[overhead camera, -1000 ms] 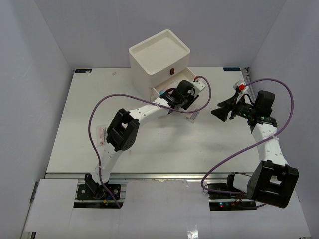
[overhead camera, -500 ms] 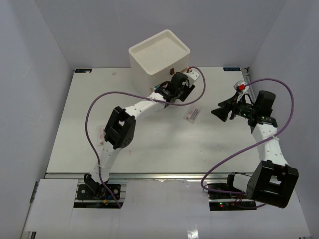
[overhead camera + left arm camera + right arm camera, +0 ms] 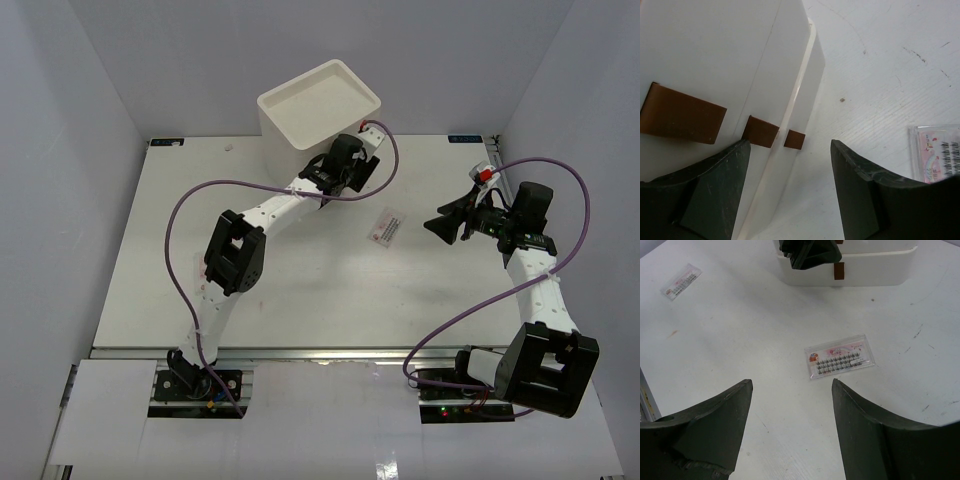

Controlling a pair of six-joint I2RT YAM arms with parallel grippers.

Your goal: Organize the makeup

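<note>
Top camera: I see the flat clear red-printed packet (image 3: 388, 226) mid-table, its long axis slanting toward the far right corner, between left gripper (image 3: 338, 172) and right gripper (image 3: 440, 224).

Left wrist: jaws spread, packet off right, white drawer box (image 3: 715, 50) left.

Right wrist: jaws spread, packet ahead, crosswise.

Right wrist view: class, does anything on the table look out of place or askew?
Yes. A false-eyelash packet lies loose and slanted near the centre, and a second flat packet sits far from it, toward the upper left. Neither is in the drawer box, whose lowest drawer seems to stick out.
</note>
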